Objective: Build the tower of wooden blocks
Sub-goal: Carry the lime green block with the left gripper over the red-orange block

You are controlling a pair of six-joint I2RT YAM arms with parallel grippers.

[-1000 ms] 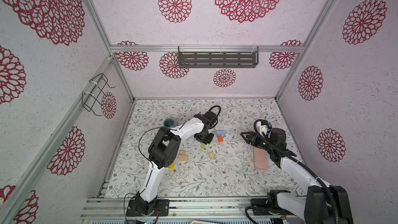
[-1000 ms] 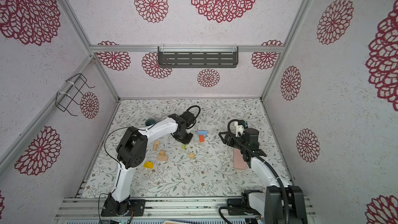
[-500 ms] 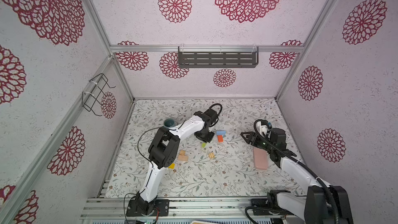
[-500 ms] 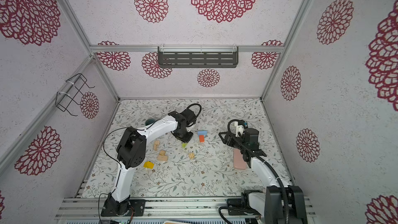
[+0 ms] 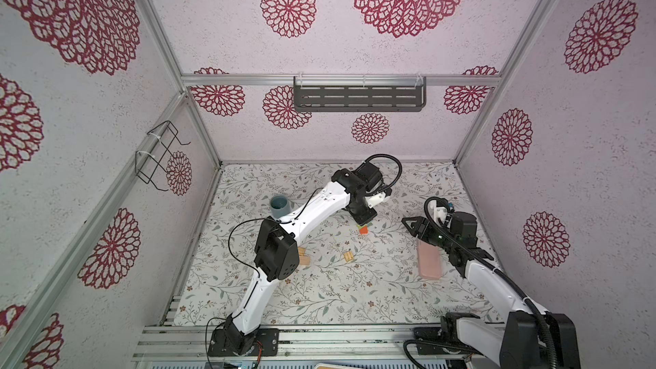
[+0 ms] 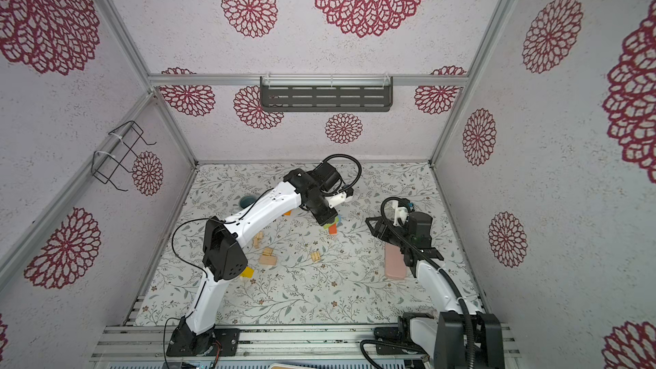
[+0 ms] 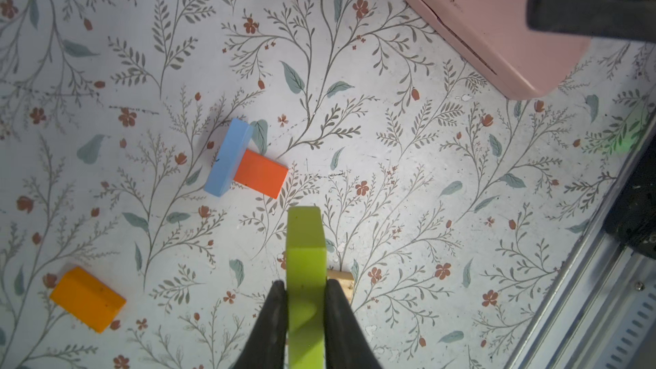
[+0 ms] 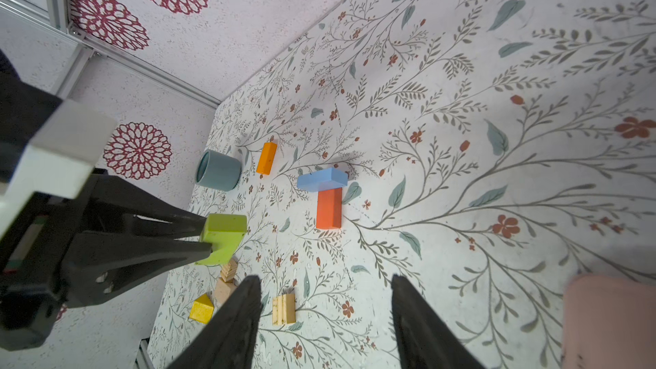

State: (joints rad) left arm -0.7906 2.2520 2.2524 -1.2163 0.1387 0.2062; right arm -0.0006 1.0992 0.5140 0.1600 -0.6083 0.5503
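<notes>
1. We see the left gripper [image 7: 305, 287] clamped on a green block [image 7: 306, 243], one finger on each side. It holds the block clear of the flowered table [image 7: 408, 179].
2. In the right wrist view, the green block [image 8: 225, 236] hangs above the loose pale wood pieces [image 8: 227, 278].
3. In a top view, the left gripper [image 5: 362, 220] hovers just behind the red block [image 5: 363, 230], near the middle of the table.
4. The red block [image 7: 261, 173] lies flat with one end touching the side of a light blue block [image 7: 229, 157], so the two form a T. We cannot tell whether the blue one overlaps it.
5. An orange block [image 8: 267, 157] lies just beside the grey-blue mug [image 8: 218, 170].
6. A yellow block [image 8: 201, 308] and a grooved plain block [image 8: 284, 308] lie nearer the robot's side, apart from each other.
7. The right gripper [image 8: 325, 278] has its jaws apart and holds nothing. It hovers over the table beside the pink slab [image 5: 428, 260].
</notes>
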